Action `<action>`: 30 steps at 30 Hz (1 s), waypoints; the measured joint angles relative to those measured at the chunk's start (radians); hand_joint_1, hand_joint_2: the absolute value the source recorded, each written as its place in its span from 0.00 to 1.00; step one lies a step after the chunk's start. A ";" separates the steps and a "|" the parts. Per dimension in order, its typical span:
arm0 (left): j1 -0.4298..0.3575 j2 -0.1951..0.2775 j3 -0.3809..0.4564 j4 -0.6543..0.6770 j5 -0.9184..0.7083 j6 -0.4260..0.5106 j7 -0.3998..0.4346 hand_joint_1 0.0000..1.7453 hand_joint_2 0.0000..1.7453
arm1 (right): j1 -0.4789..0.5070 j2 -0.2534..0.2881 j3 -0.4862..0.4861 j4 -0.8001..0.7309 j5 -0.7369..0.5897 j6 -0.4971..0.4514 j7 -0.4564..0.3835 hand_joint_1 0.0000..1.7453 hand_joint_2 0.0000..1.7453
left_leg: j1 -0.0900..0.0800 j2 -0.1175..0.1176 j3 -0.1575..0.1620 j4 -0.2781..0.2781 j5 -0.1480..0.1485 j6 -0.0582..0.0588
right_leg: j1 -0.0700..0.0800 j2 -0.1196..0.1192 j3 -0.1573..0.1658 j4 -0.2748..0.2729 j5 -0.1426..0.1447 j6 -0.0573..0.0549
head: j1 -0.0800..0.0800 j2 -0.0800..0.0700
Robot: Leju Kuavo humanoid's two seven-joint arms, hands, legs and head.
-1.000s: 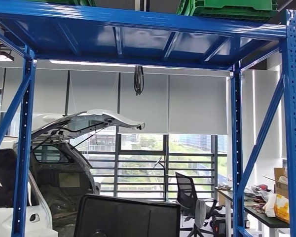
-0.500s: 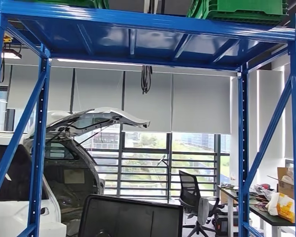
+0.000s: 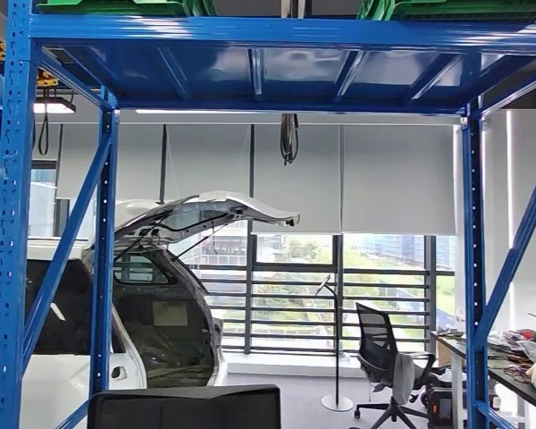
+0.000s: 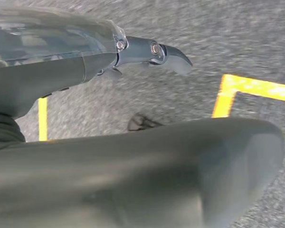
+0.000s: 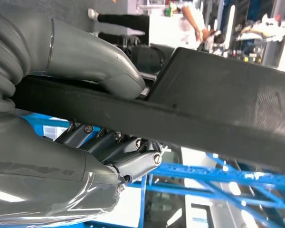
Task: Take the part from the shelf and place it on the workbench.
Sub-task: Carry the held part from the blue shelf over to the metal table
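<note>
The black part (image 5: 220, 99) was already off the shelf (image 3: 279, 36), clamped in the right hand (image 5: 109, 137), thumb above and fingers beneath; its top edge showed at six o'clock ahead. The left hand (image 4: 98, 61) hung over the floor; its grip I couldn't tell. The workbench placement remained.

we see the shelf frame (image 3: 12, 223) spanning the frame, crates (image 3: 110, 7) on its top deck. behind it, a car (image 3: 144, 295) at lower left, a chair (image 3: 387, 366) and desk (image 3: 515, 371) at lower right, the part (image 3: 184, 407) bottom centre.
</note>
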 joint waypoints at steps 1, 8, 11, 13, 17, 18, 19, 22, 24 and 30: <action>0.000 0.000 0.002 0.000 -0.001 0.000 0.004 0.00 1.00 | -0.003 -0.003 0.002 0.001 0.005 0.000 0.000 1.00 1.00 | -0.002 0.017 -0.019 0.034 -0.023 -0.002 | -0.001 -0.014 0.005 -0.015 0.001 -0.004 | 0.000 0.000; -0.001 0.001 0.007 0.000 -0.018 -0.003 0.026 0.00 1.00 | -0.011 -0.034 0.027 0.015 0.045 -0.001 0.001 1.00 1.00 | -0.004 0.086 -0.046 0.108 -0.017 -0.015 | 0.002 -0.099 0.003 -0.005 -0.011 -0.002 | 0.001 0.000; -0.008 0.001 0.007 0.000 -0.027 -0.003 0.029 0.00 1.00 | -0.030 -0.047 0.045 0.018 0.057 0.007 0.007 1.00 1.00 | -0.015 0.132 0.008 -0.005 0.016 0.001 | 0.011 -0.124 -0.002 0.014 -0.023 0.011 | 0.001 0.000; -0.008 0.001 0.007 0.000 -0.032 -0.004 0.030 0.00 1.00 | -0.047 -0.055 0.061 0.023 0.063 0.014 0.012 1.00 1.00 | -0.018 0.122 0.003 -0.005 0.018 0.015 | 0.013 -0.140 -0.003 0.018 -0.026 0.015 | 0.000 0.000; -0.007 0.001 0.007 0.000 -0.042 -0.006 0.031 0.00 1.00 | -0.077 -0.069 0.093 0.035 0.066 0.019 0.018 1.00 1.00 | -0.014 0.087 -0.003 -0.008 0.029 0.034 | 0.001 -0.078 -0.043 0.125 -0.105 0.033 | 0.000 0.000; -0.010 0.001 0.007 0.000 -0.044 -0.006 0.031 0.00 1.00 | -0.080 -0.074 0.098 0.038 0.066 0.018 0.018 1.00 1.00 | -0.013 0.077 -0.005 -0.008 0.031 0.037 | -0.002 -0.063 -0.071 0.193 -0.139 0.036 | 0.000 0.000; -0.011 0.001 0.007 0.000 -0.045 -0.006 0.031 0.00 1.00 | -0.082 -0.078 0.102 0.042 0.066 0.018 0.018 1.00 1.00 | -0.014 0.065 -0.007 -0.008 0.032 0.039 | -0.003 -0.058 -0.099 0.256 -0.164 0.037 | 0.000 0.000; -0.009 0.001 0.007 0.000 -0.046 -0.006 0.031 0.00 1.00 | -0.086 -0.086 0.112 0.049 0.064 0.015 0.018 1.00 1.00 | -0.015 0.030 -0.009 -0.007 0.037 0.040 | -0.004 -0.050 -0.100 0.262 -0.131 0.033 | 0.000 0.000; -0.009 0.001 0.007 0.000 -0.047 -0.006 0.031 0.00 1.00 | -0.092 -0.088 0.117 0.050 0.063 0.014 0.018 1.00 1.00 | -0.015 0.007 -0.010 -0.007 0.040 0.036 | -0.004 -0.010 -0.038 0.128 -0.060 0.023 | 0.000 0.000; -0.008 0.001 0.008 0.000 -0.051 -0.006 0.022 0.00 1.00 | -0.116 -0.086 0.129 0.053 0.058 0.014 0.016 1.00 1.00 | -0.008 -0.027 -0.039 0.002 0.048 0.003 | -0.006 0.000 0.001 0.013 -0.020 0.006 | 0.001 0.000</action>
